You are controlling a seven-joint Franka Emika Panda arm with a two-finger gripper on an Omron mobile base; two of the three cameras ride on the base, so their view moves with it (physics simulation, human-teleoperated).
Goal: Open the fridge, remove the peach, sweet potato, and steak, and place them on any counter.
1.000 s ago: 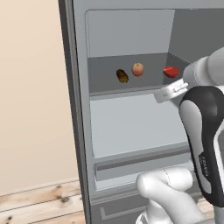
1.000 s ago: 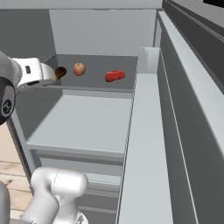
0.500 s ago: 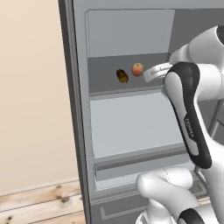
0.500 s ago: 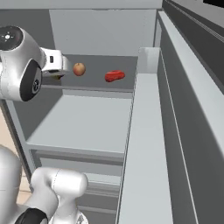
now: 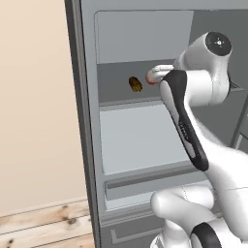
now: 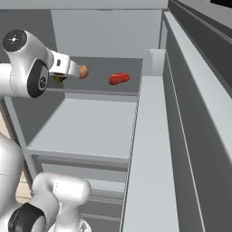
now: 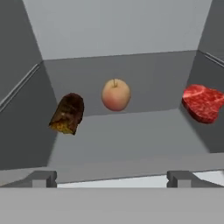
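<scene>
The fridge [image 5: 77, 97] stands open with its door [image 6: 181, 113] swung out to the right. On its upper shelf [image 7: 131, 131] lie the dark brown sweet potato [image 7: 68, 113] at the left, the round orange-pink peach [image 7: 116, 94] in the middle and the red steak [image 7: 202, 103] at the right. My gripper [image 7: 111, 178] is open at the shelf's front edge, lined up with the peach, nothing between its fingers. In the right base view the peach [image 6: 83, 71] shows just past my hand, the steak [image 6: 118, 78] further right. The sweet potato [image 5: 135, 84] shows beside my arm. The counter is out of view.
A wider light grey shelf [image 6: 86, 127] lies below the upper one, with a drawer front [image 5: 145, 179] under it. The door's inner bins [image 6: 149, 136] run close along the right. A beige wall [image 5: 34, 121] and wooden floor [image 5: 43, 227] lie left of the fridge.
My arm has swung up and in toward the upper shelf, bringing the hand close to the peach. It now covers the steak in the left base view. The food has not moved.
</scene>
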